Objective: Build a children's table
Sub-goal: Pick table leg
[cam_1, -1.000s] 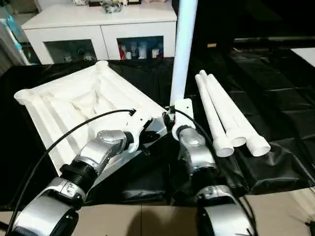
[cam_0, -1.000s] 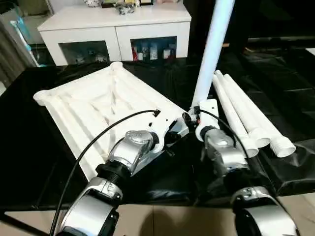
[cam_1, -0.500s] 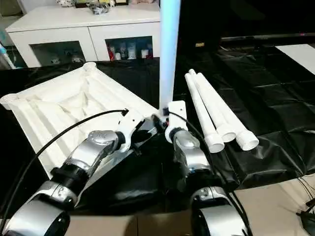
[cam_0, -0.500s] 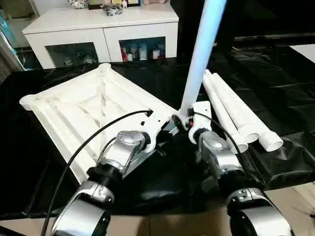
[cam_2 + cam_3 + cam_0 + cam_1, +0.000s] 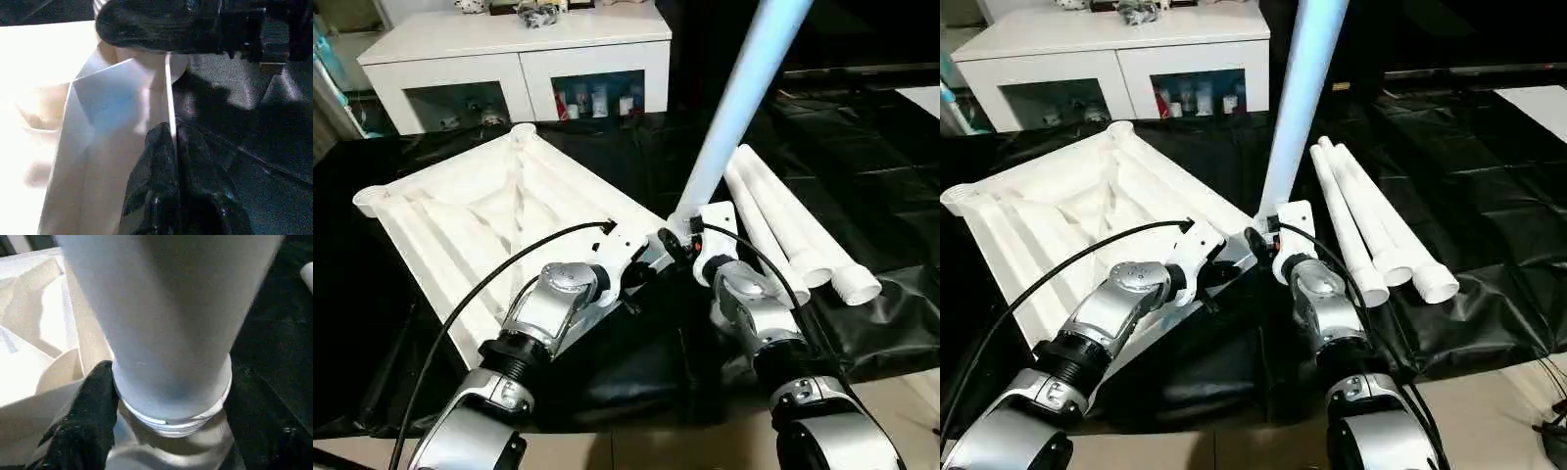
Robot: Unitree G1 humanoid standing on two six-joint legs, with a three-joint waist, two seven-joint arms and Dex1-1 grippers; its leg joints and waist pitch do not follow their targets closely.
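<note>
Table top (image 5: 499,230) lies underside up on black sheet (image 5: 862,186). Right gripper (image 5: 677,238) clamps a leg (image 5: 734,108) tilted over the near corner socket. Left gripper (image 5: 173,147) pinches the top's edge rib just beside it. Three spare legs (image 5: 1361,220) lie beyond the right fingers. White cabinet (image 5: 519,64) stands behind.

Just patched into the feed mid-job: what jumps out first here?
A long white table leg rises at a slant from the near right corner of the upturned table top, gripped low down by the right gripper. The left gripper pinches the top's rim beside that corner. Three spare legs lie on the black cloth to the right.
</note>
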